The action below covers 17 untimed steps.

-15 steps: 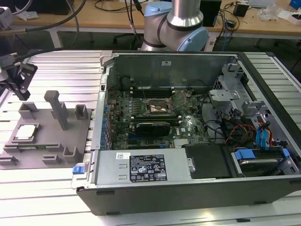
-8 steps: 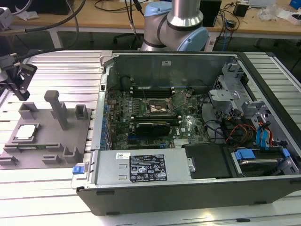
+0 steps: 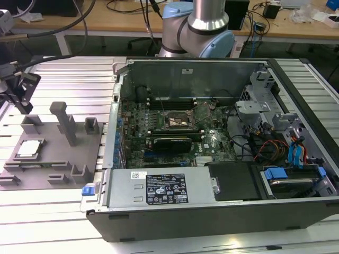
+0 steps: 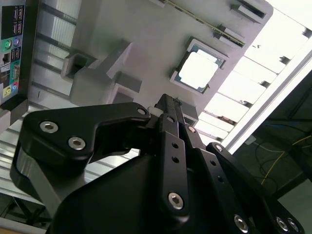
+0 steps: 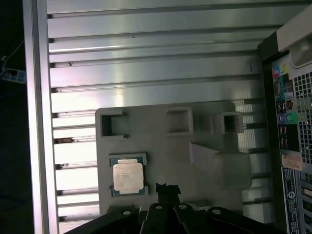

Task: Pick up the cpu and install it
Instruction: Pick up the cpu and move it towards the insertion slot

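Fingers (image 5: 165, 190) look pinched together with nothing in them, hovering near the cpu (image 5: 128, 176) in its grey tray (image 5: 161, 146).

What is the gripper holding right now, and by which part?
Nothing. The cpu lies in its pocket on the grey fixture plate, and the gripper hangs above the plate, apart from the chip.

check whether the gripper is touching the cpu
Apart. In the first wrist view the gripper is off to one side of the cpu, with bare grey fixture plate showing between them.
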Motion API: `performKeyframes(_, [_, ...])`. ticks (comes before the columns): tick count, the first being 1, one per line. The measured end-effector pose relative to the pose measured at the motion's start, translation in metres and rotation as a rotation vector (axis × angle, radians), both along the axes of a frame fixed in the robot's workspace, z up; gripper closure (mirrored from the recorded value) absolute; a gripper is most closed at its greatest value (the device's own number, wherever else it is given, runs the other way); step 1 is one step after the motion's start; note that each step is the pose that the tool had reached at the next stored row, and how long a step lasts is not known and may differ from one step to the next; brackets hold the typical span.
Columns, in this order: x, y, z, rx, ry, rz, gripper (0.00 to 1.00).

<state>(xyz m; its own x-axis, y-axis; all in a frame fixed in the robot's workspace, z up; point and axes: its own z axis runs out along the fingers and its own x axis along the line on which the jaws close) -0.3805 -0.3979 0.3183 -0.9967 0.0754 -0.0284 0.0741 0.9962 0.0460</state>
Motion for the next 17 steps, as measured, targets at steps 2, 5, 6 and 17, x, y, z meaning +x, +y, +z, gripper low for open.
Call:
performKeyframes(2, [-0.0012, 0.0000, -0.0008, 0.0001, -0.0002, 0.000, 0.89])
performKeyframes(5, [-0.0044, 0.0000, -0.0033, 0.0001, -0.0001, 0.000, 0.89])
performKeyframes(6, [-0.0053, 0.0000, -0.0043, 0.0002, -0.0003, 0.000, 0.89])
performKeyframes(17, [-0.0159, 0.0000, -0.0187, 0.0001, -0.0002, 0.000, 0.89])
